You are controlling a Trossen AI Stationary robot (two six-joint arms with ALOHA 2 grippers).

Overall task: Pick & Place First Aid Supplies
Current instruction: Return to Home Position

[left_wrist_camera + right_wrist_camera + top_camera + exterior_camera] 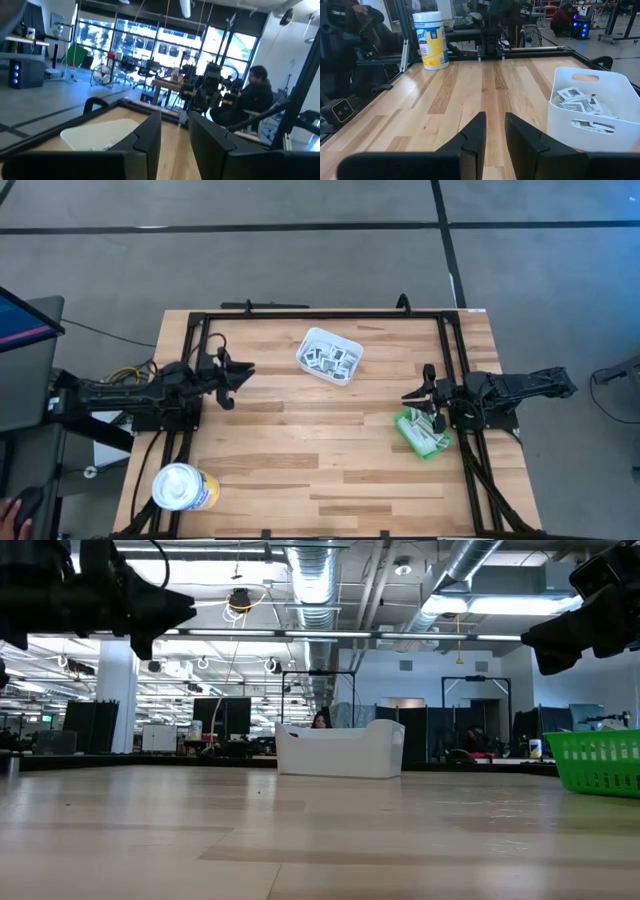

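The first aid supplies (331, 360) are small white packets with dark print, heaped in a white tray (310, 343) at the table's far middle; the right wrist view also shows the packets (580, 102). My left gripper (243, 374) hangs above the table's left side, pointing toward the tray, its fingers (150, 135) a little apart with nothing between them. My right gripper (410, 395) hovers at the right side, just beyond the green bin (422, 434). It is slightly open and bare.
A yellow-and-white wipes canister (183, 487) stands at the near left corner. A black frame (320, 314) runs along the table's far edge and both sides. Bare wood lies between the arms. A person (255, 95) sits beyond the table.
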